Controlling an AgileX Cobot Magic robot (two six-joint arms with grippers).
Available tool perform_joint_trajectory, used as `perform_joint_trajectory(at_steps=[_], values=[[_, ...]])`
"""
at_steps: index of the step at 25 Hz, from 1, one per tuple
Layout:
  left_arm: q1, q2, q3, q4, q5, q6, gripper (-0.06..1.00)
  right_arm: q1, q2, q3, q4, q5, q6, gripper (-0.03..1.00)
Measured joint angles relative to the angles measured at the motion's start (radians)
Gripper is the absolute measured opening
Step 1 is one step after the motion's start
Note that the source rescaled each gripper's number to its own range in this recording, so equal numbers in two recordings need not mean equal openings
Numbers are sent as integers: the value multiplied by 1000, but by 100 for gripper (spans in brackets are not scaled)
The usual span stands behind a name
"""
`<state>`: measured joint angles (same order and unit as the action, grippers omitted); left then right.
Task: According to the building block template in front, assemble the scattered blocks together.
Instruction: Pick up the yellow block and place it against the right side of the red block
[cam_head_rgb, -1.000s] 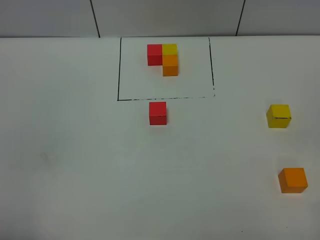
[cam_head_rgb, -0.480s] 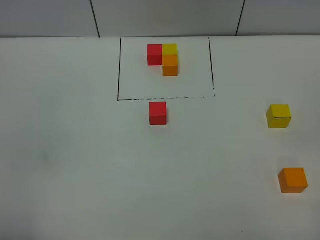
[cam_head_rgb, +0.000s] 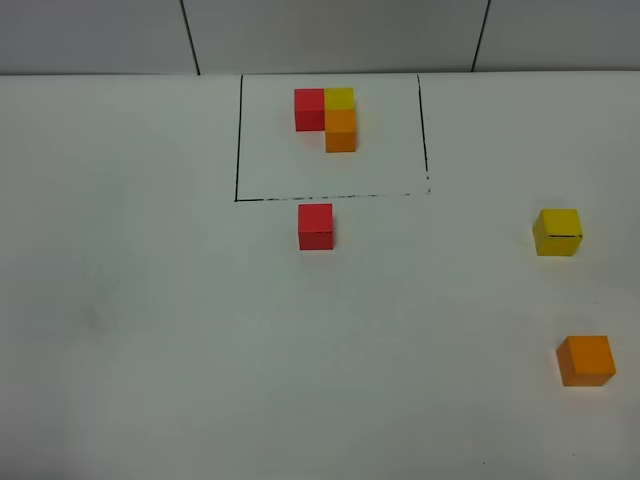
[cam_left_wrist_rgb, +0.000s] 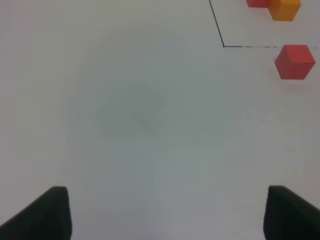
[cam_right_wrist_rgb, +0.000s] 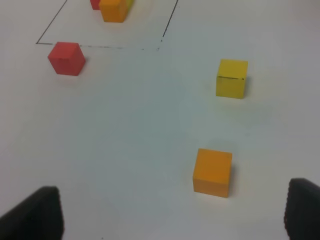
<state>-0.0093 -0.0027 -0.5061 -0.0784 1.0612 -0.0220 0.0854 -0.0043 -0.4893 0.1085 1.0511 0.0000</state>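
Tabletop (cam_head_rgb: 150, 320) static: scattered blocks (cam_head_rgb: 315, 226), template (cam_head_rgb: 335, 115) both unmoved.

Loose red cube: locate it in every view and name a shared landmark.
Exterior high: loose red cube, just outside the black frame at its near line.
Left wrist: cube just outside a frame corner.
Right wrist: cube just outside a frame corner.
Shared landmark: the black frame.

Left gripper (cam_left_wrist_rgb: 167, 215): two fingers (cam_left_wrist_rgb: 45, 215) in wrist view, matte black, blocky, flat tips, one slanted outer edge; cut off by frame edge. Right gripper (cam_right_wrist_rgb: 170, 210): fingers (cam_right_wrist_rgb: 37, 215) same matte black, corners blunt and rounded. Surface detail too blurred to tell.
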Motion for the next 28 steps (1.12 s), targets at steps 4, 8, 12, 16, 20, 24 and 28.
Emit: perform_joint_trajectory(at_steps=[4,8,12,16,20,24,28], values=[[0,0,0,0,0,0,72,0,0,0,0,0,0,79],[0,0,0,0,0,0,72,0,0,0,0,0,7,79],[0,0,0,0,0,0,72,0,0,0,1,0,20,79],[0,0,0,0,0,0,72,0,1,0,-13,0,76,79],[0,0,0,0,0,0,72,0,103,-13,-10,5,102,79],[0,0,0,0,0,0,72,0,357,-76,-29,0,113,79],[0,0,0,0,0,0,72,0,677,-182,-34,-58,116,79]])
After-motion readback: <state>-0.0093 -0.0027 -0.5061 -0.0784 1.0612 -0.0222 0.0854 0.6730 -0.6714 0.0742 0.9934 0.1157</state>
